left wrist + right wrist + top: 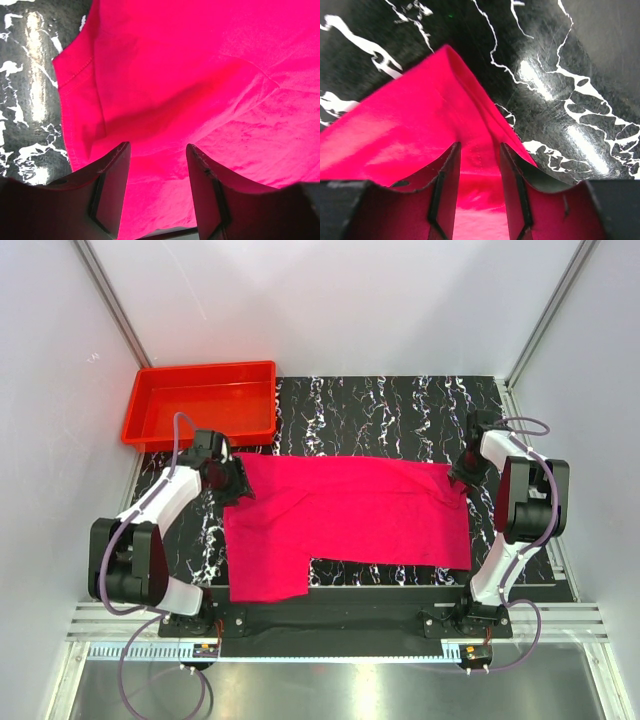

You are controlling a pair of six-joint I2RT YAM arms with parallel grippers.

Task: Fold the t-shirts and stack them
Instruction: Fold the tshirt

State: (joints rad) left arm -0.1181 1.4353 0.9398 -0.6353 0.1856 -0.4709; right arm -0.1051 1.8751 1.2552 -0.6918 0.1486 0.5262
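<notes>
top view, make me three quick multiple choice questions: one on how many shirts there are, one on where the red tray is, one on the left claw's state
1. Besides the pink t-shirt on the table, how many other shirts show?
A) none
B) one
C) two

2. Where is the red tray?
A) on top of the pink t-shirt
B) at the far left corner of the table
C) between the arm bases

3. How does the left claw stand?
A) shut tight
B) clamped on the red tray
C) fingers apart over pink cloth

Answers:
1 A, since the top view shows only one garment.
2 B, since the tray sits beyond the left arm, off the shirt's far left corner.
3 C, since the left wrist view shows a clear gap between its fingers with cloth beneath.
</notes>
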